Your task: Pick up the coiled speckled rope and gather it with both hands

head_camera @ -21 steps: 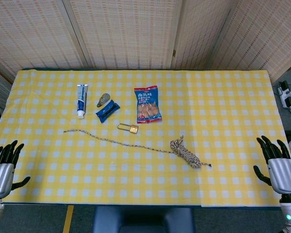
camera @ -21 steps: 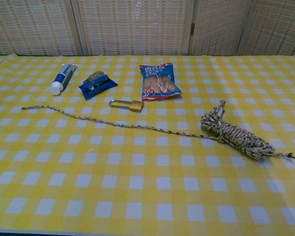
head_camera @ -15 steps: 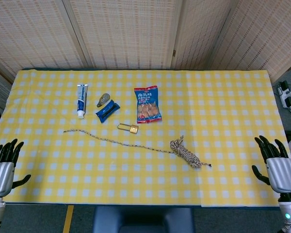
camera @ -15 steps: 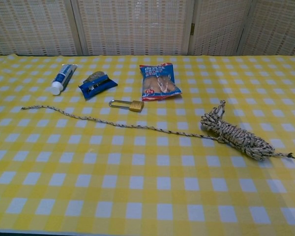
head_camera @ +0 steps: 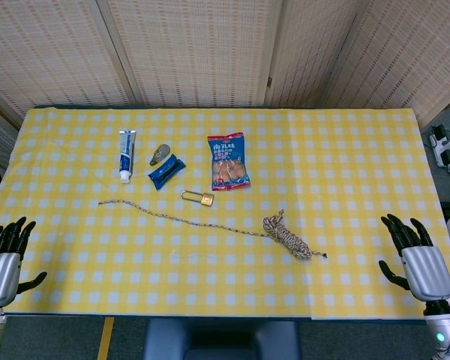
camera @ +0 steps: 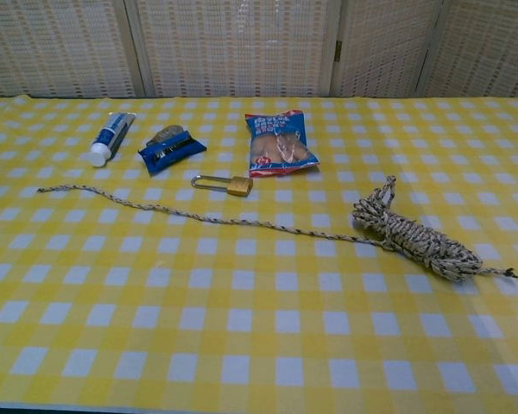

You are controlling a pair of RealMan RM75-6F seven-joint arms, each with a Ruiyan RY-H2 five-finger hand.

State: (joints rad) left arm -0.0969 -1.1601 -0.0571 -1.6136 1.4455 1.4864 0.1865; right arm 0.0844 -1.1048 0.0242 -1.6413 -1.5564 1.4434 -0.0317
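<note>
Speckled rope untouched, right hand edging in from the table's corner

Speckled rope [head_camera: 288, 237] lies on the yellow checked cloth [head_camera: 345, 165], its coiled bundle right of centre and a loose tail [head_camera: 172, 215] trailing left past the padlock [head_camera: 199, 198]; it has not shifted. Over the last moments the right hand [head_camera: 414, 259] has slid inward from the table's right edge toward the coil, which reads as the start of the reach, though it is well apart from the rope. Its fingers are spread and hold nothing. At the near-left corner the left hand [head_camera: 4, 255] waits, fingers apart and empty, barely moved
</note>
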